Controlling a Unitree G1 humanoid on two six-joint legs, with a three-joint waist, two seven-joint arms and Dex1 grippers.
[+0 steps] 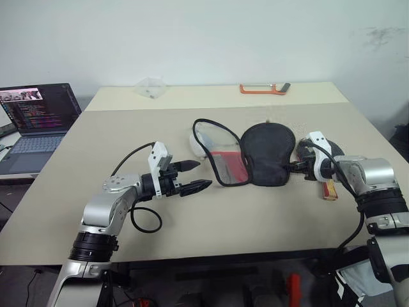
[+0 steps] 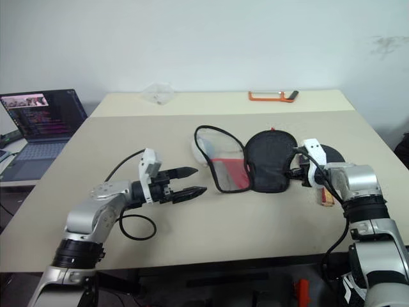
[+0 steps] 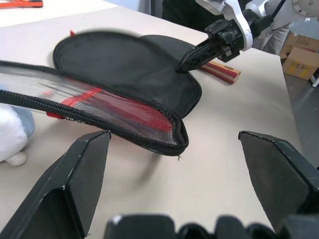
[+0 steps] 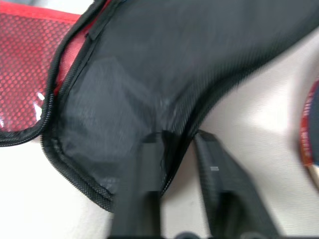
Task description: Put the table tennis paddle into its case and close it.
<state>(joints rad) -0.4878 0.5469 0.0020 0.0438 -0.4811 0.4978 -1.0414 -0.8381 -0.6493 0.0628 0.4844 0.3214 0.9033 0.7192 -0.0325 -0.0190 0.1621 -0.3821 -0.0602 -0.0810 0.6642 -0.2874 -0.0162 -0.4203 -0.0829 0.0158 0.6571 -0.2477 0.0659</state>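
Closest to the head camera is the left gripper (image 1: 193, 176), hovering over the beige surface (image 1: 268, 211) with its black fingers spread wide, gripping nothing.

At its 2 o'clock lies the soft black paddle-shaped fabric case with the red mesh panel (image 1: 252, 157), unzipped and splayed flat, red half at 9 o'clock and plain black flap at 3. It looks floppy and light, so I'd guess it'll sag and slide unless it's pinched right on the stiffer zipper edge.

Next over, the right gripper (image 1: 295, 167) has its fingers parted a little around the black flap's rim; can't tell if they're actually pinching it.

Tucked mostly behind that wrist is the table tennis paddle with round black rubber blade and striped wooden handle (image 1: 329, 189), lying outside the case. Rigid, light, grippy rubber; the handle's probably the spot to grab.
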